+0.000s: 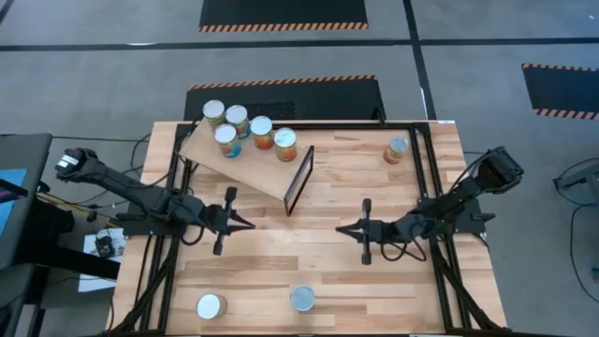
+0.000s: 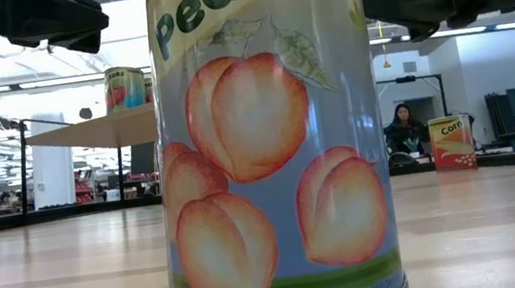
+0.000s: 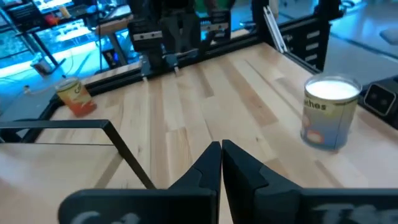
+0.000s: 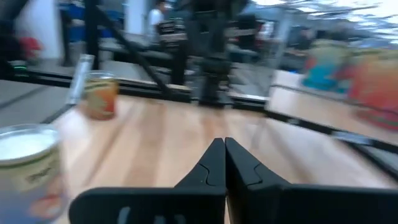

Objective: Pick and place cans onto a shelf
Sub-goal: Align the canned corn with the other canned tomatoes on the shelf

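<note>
- Your work surface is a pale slatted wooden tabletop (image 1: 328, 271) ringed by a thin black frame, standing on grey floor with hazard-striped black mats above it in the high view.
- In the upper left of the high view you have the slanted light plywood shelf (image 1: 245, 167), already carrying five small silver-lidded tins (image 1: 261, 132).
- Three more tins stand off it: one orange-labelled tin (image 1: 397, 149) at upper right, one peach-labelled tin (image 1: 302, 299) at bottom centre, one white-lidded tin (image 1: 210, 306) at bottom left.
- The low view shows you a seated person (image 2: 404, 129) in the room behind.
- Your left gripper (image 1: 245, 223) hovers at left of centre, fingers pressed together, holding nothing.
- Your right gripper (image 1: 344, 230) faces it from right of centre, fingers likewise closed and empty.
</note>
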Motion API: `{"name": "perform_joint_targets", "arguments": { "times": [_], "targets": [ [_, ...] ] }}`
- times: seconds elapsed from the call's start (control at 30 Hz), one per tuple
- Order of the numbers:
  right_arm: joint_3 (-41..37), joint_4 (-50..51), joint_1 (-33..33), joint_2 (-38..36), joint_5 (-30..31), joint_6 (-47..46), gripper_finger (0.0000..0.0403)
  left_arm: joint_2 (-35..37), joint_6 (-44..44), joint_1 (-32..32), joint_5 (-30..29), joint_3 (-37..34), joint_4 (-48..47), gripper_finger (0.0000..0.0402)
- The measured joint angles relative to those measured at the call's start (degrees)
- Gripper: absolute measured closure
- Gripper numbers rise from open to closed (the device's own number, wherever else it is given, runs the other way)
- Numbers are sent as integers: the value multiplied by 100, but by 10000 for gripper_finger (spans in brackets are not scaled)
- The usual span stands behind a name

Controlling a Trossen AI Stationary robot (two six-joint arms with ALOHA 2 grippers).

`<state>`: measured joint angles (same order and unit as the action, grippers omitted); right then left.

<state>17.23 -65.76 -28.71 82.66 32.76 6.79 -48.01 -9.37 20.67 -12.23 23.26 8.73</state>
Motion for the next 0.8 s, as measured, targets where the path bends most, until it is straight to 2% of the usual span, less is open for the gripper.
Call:
{"name": "perform_joint_targets", "arguments": {
  "times": [0.1,0.23,0.33,0.43,0.57,0.67,0.8],
  "targets": [
    [25,518,-69,-364,541,52,388,-2,-8,56,-56,-109,211,397],
    [242,2244,-44,-1308,1022,-357,378,0,-72,60,-242,-119,217,397],
    [618,4474,228,-2162,1254,-1108,372,0,-182,59,-366,-119,248,397],
    [1119,7043,756,-2827,1256,-2270,364,0,-350,59,-434,-119,259,397],
    [1649,9738,1600,-3249,1219,-3433,342,0,-387,59,-472,-119,282,397],
    [1851,10759,2268,-3350,956,-3675,318,0,-358,59,-474,-119,282,398],
    [1888,11176,3158,-3341,656,-3562,273,0,-306,59,-472,-119,282,398]
  ]
}}
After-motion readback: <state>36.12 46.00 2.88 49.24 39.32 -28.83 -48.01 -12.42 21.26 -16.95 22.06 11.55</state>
